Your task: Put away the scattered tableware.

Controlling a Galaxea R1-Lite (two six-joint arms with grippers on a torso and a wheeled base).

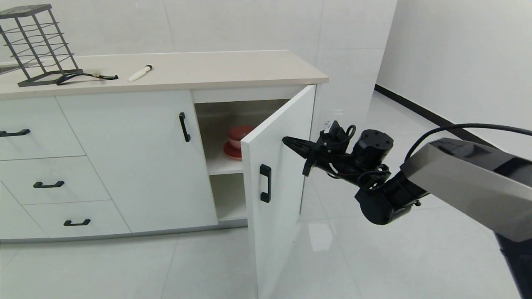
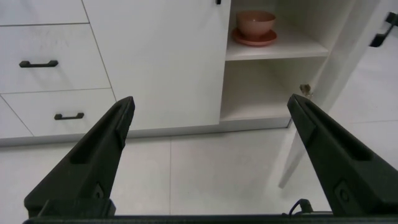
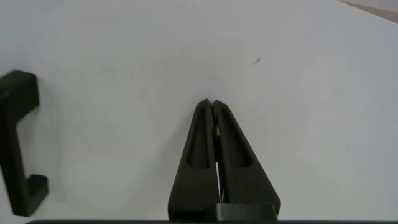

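Note:
A pink-red bowl [image 1: 240, 133] sits on a matching plate [image 1: 231, 152] on the upper shelf of the open cabinet; the bowl [image 2: 256, 20] and plate [image 2: 255, 39] also appear in the left wrist view. The white cabinet door [image 1: 278, 137] stands swung out. My right gripper [image 1: 287, 141] is shut and empty, its tip against or just off the door's outer face [image 3: 124, 62], beside the black door handle [image 3: 18, 146]. My left gripper [image 2: 211, 102] hangs open and empty over the floor, facing the cabinet from a distance. On the counter lie a black hose-like item [image 1: 83, 76] and a white-handled utensil [image 1: 140, 73].
A black wire rack [image 1: 37, 45] stands at the counter's left end. Closed drawers [image 1: 45, 166] and a closed door [image 1: 137, 158] fill the cabinet's left side. The lower shelf [image 2: 261, 93] is bare. White tiled floor [image 1: 353, 257] spreads out in front and to the right.

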